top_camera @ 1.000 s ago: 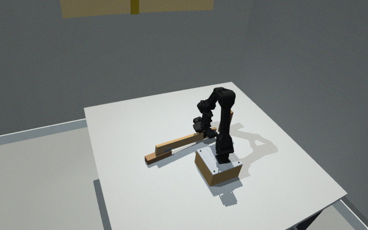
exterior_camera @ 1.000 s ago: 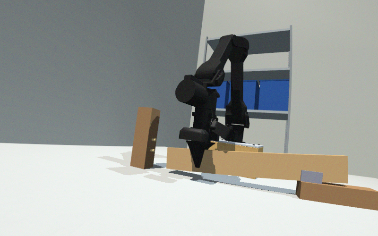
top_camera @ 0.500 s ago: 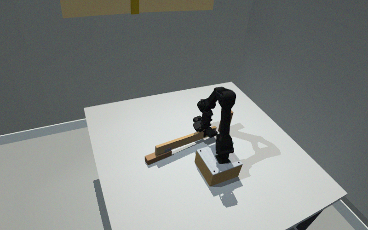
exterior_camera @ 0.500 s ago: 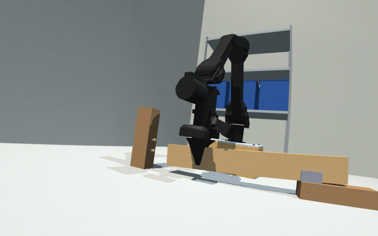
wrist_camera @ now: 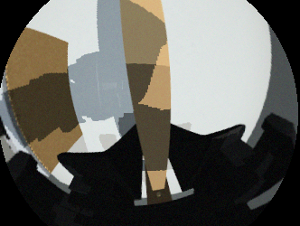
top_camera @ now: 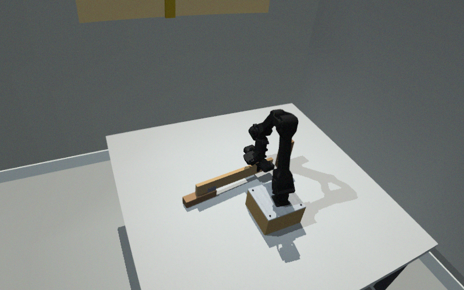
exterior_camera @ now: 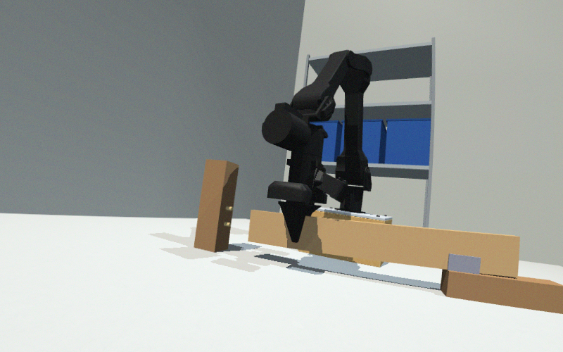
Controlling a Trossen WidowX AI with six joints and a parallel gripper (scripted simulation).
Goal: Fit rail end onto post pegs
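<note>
- Rail first: the long pale wooden bed rail (exterior_camera: 398,244) lies across the white table (exterior_camera: 124,298), its near end lifted off the surface just beside the post, not yet touching it.
- Nearest that post end, the black parallel-jaw gripper (exterior_camera: 294,226) comes straight down over the rail with its jaws clamped on the rail's two long faces, a grip that seems chosen so the lifted end can be steered.
- Short upright brown wooden post (exterior_camera: 216,205): two small brass-coloured pegs (exterior_camera: 227,215) stick out of its side toward the rail; a gap shows between them and the rail's end face, and the holes are hidden from view.
- Further from the post, the rail's other end sits by the small grey bracket (exterior_camera: 463,264) on the low brown footboard block (exterior_camera: 502,290), which acts as a pivot.
- Beyond the rail, away from the post, the black arm rises from a wooden pedestal with a metal top plate (top_camera: 261,196).
- My reading: the rail looks tilted, so levelling and pushing onto the pegs remain.
</note>
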